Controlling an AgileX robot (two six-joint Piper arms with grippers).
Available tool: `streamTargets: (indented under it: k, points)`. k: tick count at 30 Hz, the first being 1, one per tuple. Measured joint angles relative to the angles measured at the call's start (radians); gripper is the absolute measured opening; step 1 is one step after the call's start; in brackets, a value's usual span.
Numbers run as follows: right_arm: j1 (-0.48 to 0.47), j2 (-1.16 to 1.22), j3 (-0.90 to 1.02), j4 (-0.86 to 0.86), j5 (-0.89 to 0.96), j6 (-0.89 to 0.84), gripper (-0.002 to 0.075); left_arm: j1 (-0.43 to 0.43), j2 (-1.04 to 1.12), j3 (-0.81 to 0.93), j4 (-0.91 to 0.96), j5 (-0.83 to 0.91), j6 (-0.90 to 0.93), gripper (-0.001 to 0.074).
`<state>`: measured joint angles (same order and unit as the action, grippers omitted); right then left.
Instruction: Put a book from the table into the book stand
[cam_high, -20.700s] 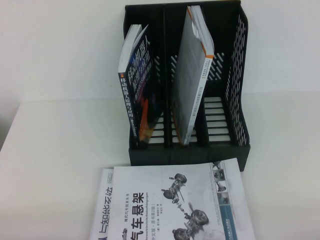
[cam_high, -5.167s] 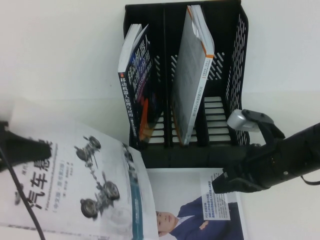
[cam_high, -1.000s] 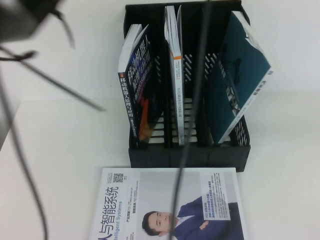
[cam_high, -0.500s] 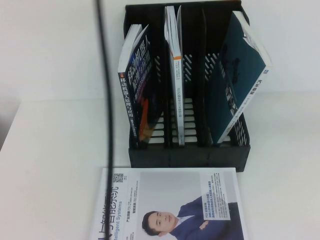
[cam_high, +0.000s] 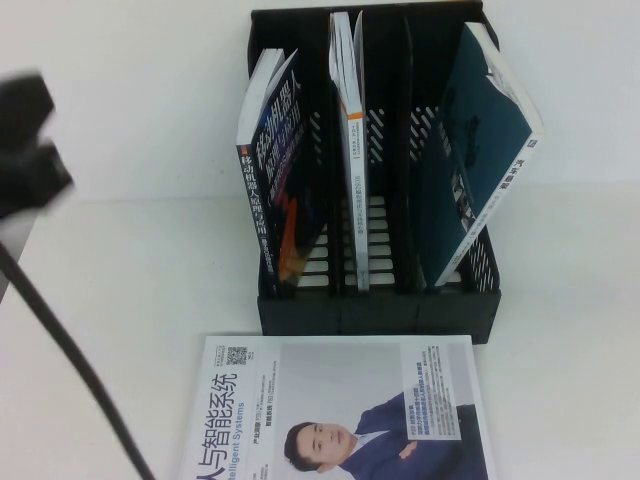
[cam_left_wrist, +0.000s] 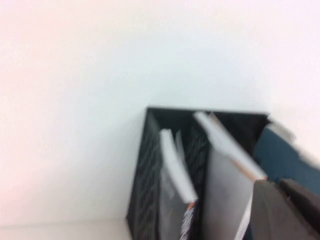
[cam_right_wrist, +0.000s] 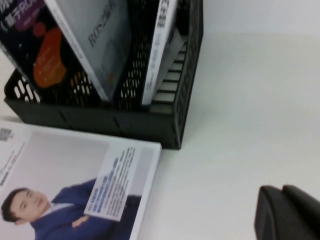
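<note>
High view: the book stands in the right slot of the book stand, dark teal back cover facing outward, its top corner leaning out over the right wall.
Why it leans: the slot is wider than this thin paperback, so I judge the book rests with its lower edge on the ribbed floor and its upper part against the slotted side.
Task state: it looks finished, because the book is inside the stand and nothing is holding it.
Other books in the stand: a dark book with an orange patch tilts in the left slot, and the grey book with an orange band stands almost upright in the middle slot.
On the table: the white-and-blue book with a man in a suit lies flat, just in front of the stand.
Left gripper: a dark blurred shape at the left edge of the high view, raised above the table and well apart from the stand, with a cable hanging below it. It holds nothing; it is fully shut.
Right gripper: seen only in the right wrist view, low over bare table to the right of the stand, empty; it is fully shut.
</note>
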<state>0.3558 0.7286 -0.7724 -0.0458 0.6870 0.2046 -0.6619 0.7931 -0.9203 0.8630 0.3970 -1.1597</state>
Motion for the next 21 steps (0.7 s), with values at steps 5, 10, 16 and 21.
streamTargets:
  k: [5, 10, 16, 21]
  points:
    - [0.000, -0.085, 0.169, 0.021, -0.067, -0.014, -0.0001, 0.000, -0.013, 0.115, 0.112, -0.070, -0.064, -0.0001]
    - [0.000, -0.199, 0.334, 0.028, -0.105, -0.018, -0.0001, 0.000, -0.013, 0.157, 0.149, -0.121, -0.075, -0.0001]
    - [0.000, -0.332, 0.441, 0.030, -0.173, -0.018, -0.0001, 0.000, -0.013, 0.162, 0.161, -0.133, -0.075, -0.0001]
    - [0.000, -0.352, 0.441, 0.030, -0.147, -0.018, -0.0001, 0.000, -0.013, 0.162, 0.163, -0.133, -0.075, -0.0001]
